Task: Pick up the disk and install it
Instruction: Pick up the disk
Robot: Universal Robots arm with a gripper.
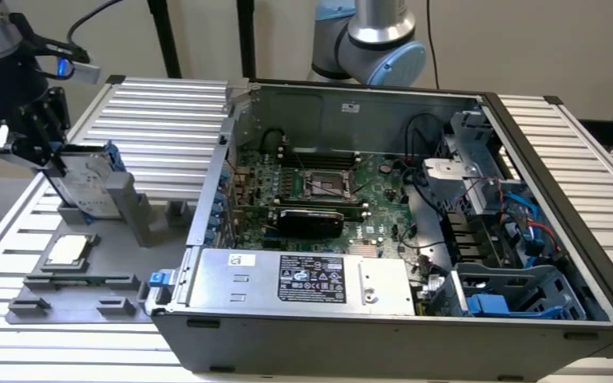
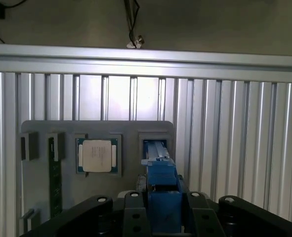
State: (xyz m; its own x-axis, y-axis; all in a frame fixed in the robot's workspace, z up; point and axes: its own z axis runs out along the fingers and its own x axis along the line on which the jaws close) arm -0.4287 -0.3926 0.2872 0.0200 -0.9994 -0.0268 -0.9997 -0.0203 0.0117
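The tool (image 2: 163,210) is clamped on the disk (image 2: 160,174), its fingers pressed against either side of the bright blue carrier frame. The disk stands on edge, silver-grey with a white label, over the slot of a grey fixture tray (image 1: 73,289) on the ribbed tabletop (image 1: 168,104), near a square processor chip (image 2: 97,155) and at the exterior view's left of the open computer case (image 1: 392,319).

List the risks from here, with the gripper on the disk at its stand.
1. The gripper seems to clamp only the blue carrier edges of the upright disk. A tilted pull could jam it in the stand.
2. The processor chip lies right beside the stand, so a slipped disk could hit it.
3. Loose blue cables hang above the drive cage in the case and might snag the disk.
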